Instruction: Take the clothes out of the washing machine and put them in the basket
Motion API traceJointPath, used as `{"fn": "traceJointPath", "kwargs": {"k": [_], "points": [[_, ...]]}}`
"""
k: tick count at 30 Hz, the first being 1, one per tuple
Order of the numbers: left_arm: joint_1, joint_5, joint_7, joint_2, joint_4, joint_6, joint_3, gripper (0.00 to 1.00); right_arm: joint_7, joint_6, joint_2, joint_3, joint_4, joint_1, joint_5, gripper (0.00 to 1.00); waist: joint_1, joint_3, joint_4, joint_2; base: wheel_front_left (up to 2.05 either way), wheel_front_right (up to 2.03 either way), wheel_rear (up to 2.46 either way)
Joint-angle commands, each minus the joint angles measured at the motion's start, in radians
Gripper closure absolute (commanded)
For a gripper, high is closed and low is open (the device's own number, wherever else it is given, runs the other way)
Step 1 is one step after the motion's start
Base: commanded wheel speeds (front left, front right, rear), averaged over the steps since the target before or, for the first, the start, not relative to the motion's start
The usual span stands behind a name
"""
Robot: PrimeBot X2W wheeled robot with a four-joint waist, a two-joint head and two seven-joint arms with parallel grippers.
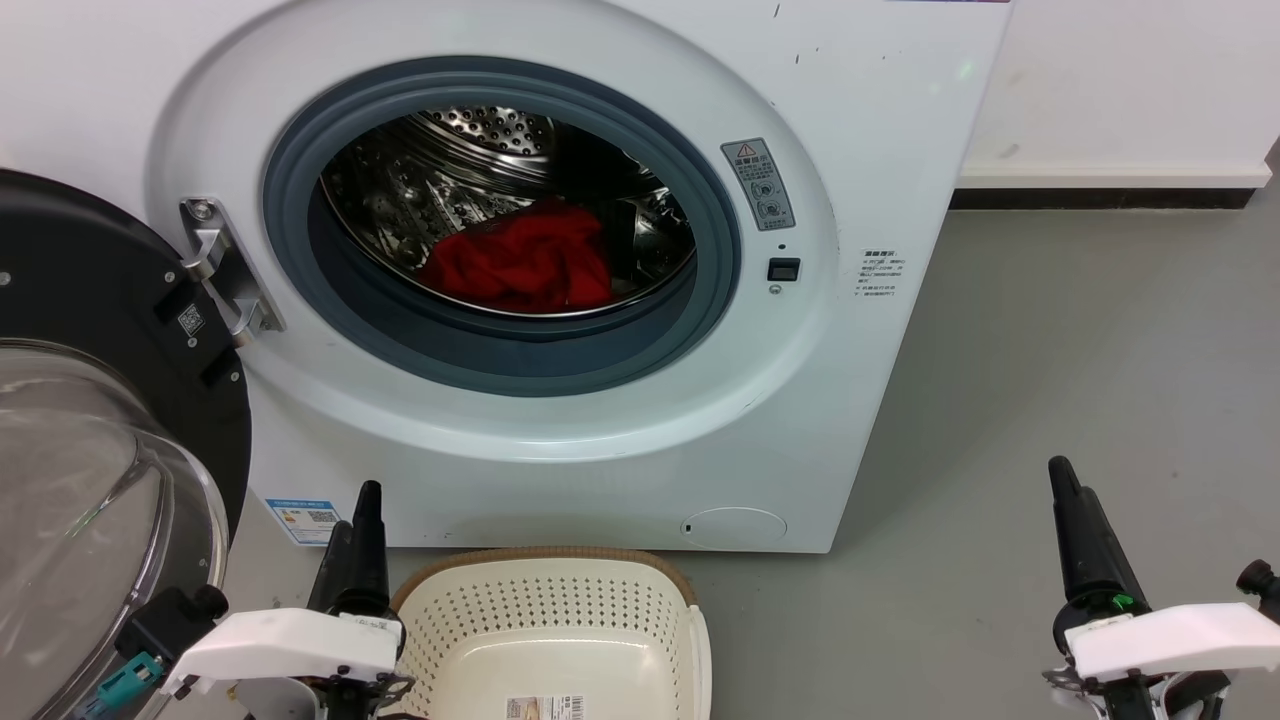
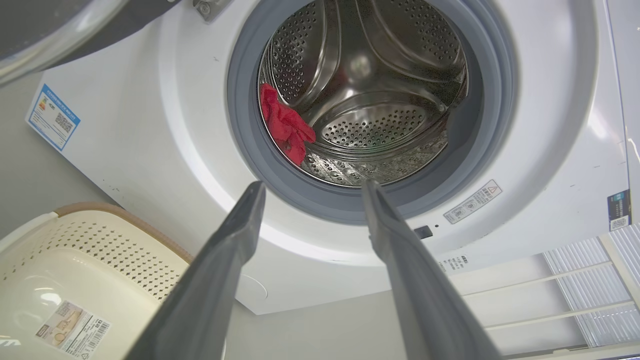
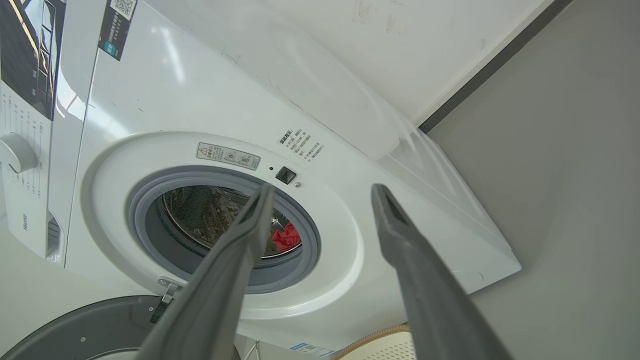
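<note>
Grey floor [image 1: 1100, 400]: clothes [image 1: 520, 265] sit low in the washing machine [image 1: 600, 450], up ahead of left hand [image 2: 314, 185], nearer than right hand [image 3: 324, 187]; both released, empty.

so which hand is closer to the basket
The left hand: it rises right beside the left rim of the basket, while the right hand stands far off to the right over the grey floor.

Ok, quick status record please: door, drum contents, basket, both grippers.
porthole door: swung open, left of the opening
drum: red clothes bunched at its bottom
laundry basket: on the floor before the washing machine, no clothes in its visible part
left gripper: open, holding nothing, facing the drum
right gripper: open, holding nothing
</note>
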Motion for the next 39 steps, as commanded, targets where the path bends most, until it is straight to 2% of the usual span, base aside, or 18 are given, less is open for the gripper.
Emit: {"fn": "traceJointPath", "kwargs": {"k": [1,21,39], "points": [[-0.002,0.036,-0.010,0.003,-0.023,0.006,-0.006,0.00,-0.012,0.000,-0.004,0.003,-0.024,-0.001,-0.042,0.00,0.0000,0.000,0.000,0.0000,0.00,0.00,0.00],[0.031,0.338,-0.075,0.004,-0.054,0.055,-0.050,0.00,-0.077,0.000,-0.004,0.036,-0.081,0.039,-0.380,0.00,0.0000,-0.002,-0.002,0.0000,0.00,0.00,0.00],[0.056,0.541,-0.125,0.005,-0.084,0.091,-0.072,0.00,-0.127,0.000,-0.005,0.045,-0.114,0.068,-0.613,0.00,0.0000,-0.001,-0.001,0.0000,0.00,0.00,0.00]]}}
